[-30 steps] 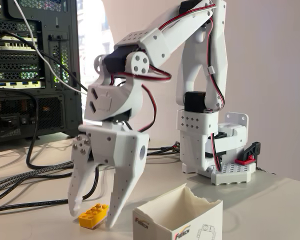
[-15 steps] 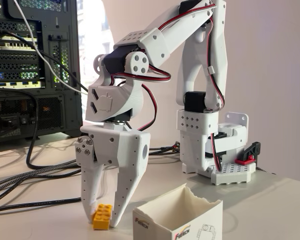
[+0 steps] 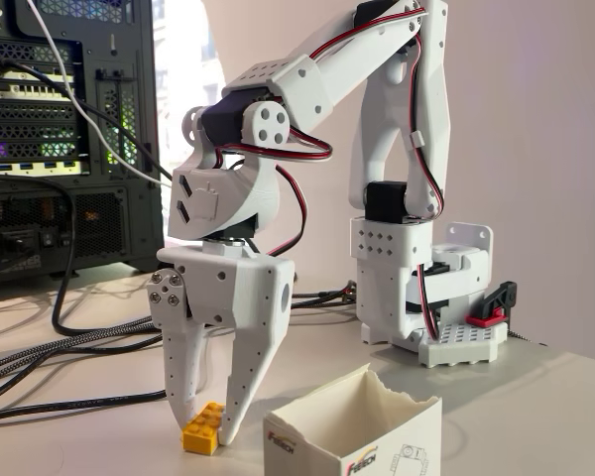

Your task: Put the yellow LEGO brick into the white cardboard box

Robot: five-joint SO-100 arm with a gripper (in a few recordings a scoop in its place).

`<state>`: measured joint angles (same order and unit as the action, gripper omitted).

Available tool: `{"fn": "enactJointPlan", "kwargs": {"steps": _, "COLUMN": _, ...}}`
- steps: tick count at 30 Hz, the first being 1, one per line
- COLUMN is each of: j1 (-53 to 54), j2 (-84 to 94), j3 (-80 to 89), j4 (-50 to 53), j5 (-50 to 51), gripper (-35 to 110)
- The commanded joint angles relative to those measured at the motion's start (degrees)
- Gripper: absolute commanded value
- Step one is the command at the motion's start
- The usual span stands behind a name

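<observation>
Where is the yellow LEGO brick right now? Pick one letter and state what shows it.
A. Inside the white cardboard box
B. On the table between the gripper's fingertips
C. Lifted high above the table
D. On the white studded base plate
B: in the fixed view the yellow LEGO brick sits on the table with the gripper closed around it, left of the white cardboard box.

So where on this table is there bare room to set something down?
Bare tabletop lies right of the white cardboard box, in front of the arm's base. The left is crowded with cables, and the end effector pinches the yellow LEGO brick beside the box.
</observation>
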<state>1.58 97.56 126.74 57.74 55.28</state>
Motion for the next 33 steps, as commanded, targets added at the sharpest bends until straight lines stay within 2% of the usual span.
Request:
{"fn": "enactJointPlan", "kwargs": {"steps": 1, "j1": 1.1, "j2": 9.2, "j3": -8.6, "j4": 5.3, "j5": -6.0, "gripper": -9}}
{"fn": "enactJointPlan", "kwargs": {"steps": 8, "j1": -2.0, "j2": 15.9, "j3": -17.8, "j4": 15.0, "j5": -20.6, "gripper": -9}}
{"fn": "enactJointPlan", "kwargs": {"steps": 12, "j1": -6.6, "j2": 18.1, "j3": -23.2, "j4": 19.5, "j5": -25.3, "gripper": -9}}
{"fn": "enactJointPlan", "kwargs": {"steps": 23, "j1": -20.7, "j2": 20.0, "j3": -25.6, "j4": 20.0, "j5": -23.8, "gripper": -9}}
{"fn": "enactJointPlan", "kwargs": {"steps": 33, "j1": -27.5, "j2": 20.7, "j3": -22.9, "j4": 16.9, "j5": -21.5, "gripper": -9}}
